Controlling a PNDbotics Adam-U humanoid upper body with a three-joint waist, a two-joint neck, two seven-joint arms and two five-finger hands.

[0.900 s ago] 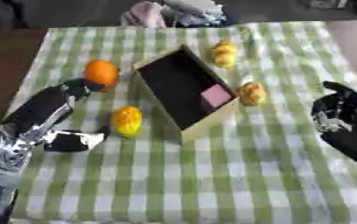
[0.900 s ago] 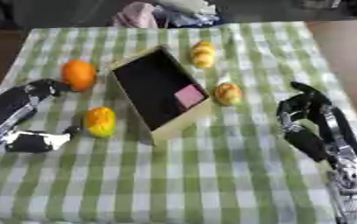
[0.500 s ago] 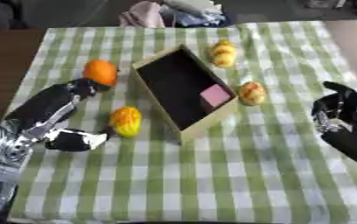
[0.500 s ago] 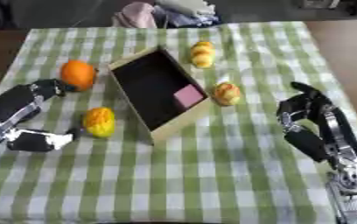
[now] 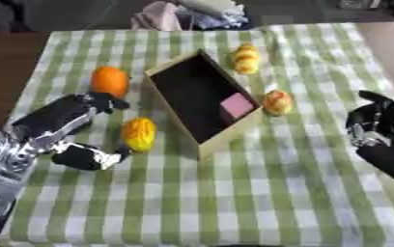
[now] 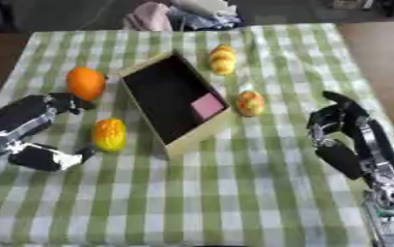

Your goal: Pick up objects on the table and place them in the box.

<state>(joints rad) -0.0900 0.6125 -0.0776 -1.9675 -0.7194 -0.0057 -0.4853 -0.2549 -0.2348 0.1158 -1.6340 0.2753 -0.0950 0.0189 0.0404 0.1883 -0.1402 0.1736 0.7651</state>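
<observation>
Left eye view shows the box [image 5: 202,103] lying near the middle of the checked tablecloth [image 5: 234,193], open, with a pink block [image 5: 237,105] inside toward its right wall. An orange [image 5: 110,80] sits just off the box's left side, a yellow-orange fruit [image 5: 139,133] nearer the front. A yellow fruit [image 5: 247,58] lies toward the far edge, and a small peach-coloured fruit [image 5: 277,102] rests just beside the box's right wall. Near the left edge, the left hand [image 5: 65,130] is spread, fingers and thumb either side of the yellow-orange fruit, not closed on it. By the right edge, the right hand [image 6: 340,130] rests with relaxed fingers, holding nothing.
</observation>
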